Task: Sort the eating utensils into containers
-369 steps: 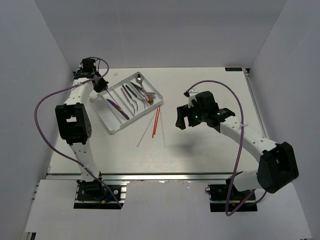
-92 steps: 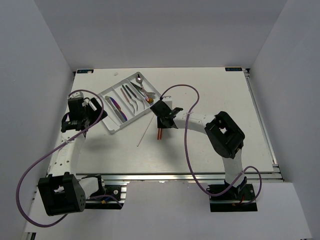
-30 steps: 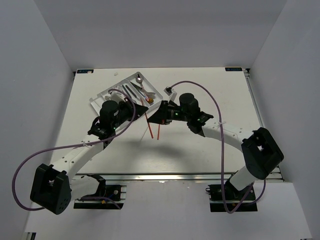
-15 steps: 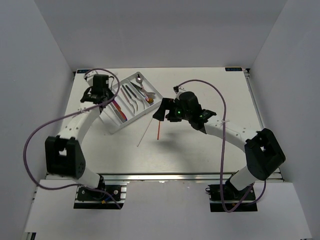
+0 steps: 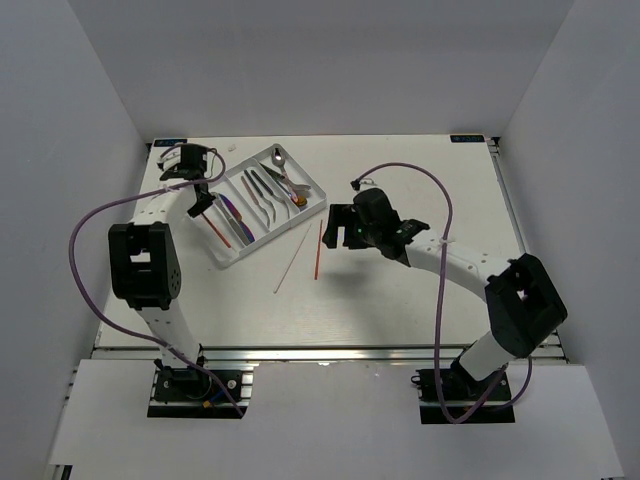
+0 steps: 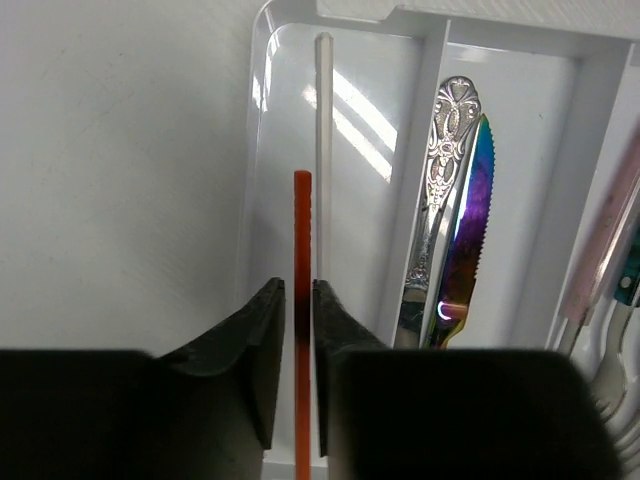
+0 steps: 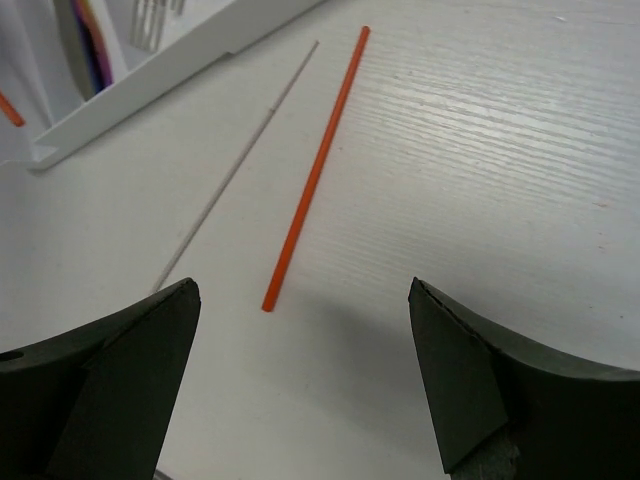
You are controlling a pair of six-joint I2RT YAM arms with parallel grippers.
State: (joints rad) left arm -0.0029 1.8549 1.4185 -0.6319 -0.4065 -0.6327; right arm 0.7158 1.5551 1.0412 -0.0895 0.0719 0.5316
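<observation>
The white tray (image 5: 232, 258) lies at the back left with silver and iridescent cutlery in its compartments. My left gripper (image 5: 200, 203) is over the tray's leftmost compartment (image 6: 260, 150), letting go of an orange-red chopstick (image 6: 302, 230) that points along it, next to a pale chopstick (image 6: 323, 120). An iridescent knife (image 6: 470, 220) lies one compartment over. My right gripper (image 5: 338, 228) is open and empty above the table (image 7: 300, 340). A second orange-red chopstick (image 7: 315, 170) and a pale chopstick (image 7: 235, 165) lie on the table just ahead of it, beside the tray.
The tray's near long wall (image 7: 190, 50) runs across the upper left of the right wrist view. The two loose chopsticks show in the top view, orange (image 5: 319, 248) and pale (image 5: 290, 262). The left arm's purple cable (image 5: 85, 215) loops out to the left.
My left gripper has moved over the tray's left compartment with an orange-red chopstick. My right gripper has drawn back a little to the right, open, from the chopsticks on the table.
</observation>
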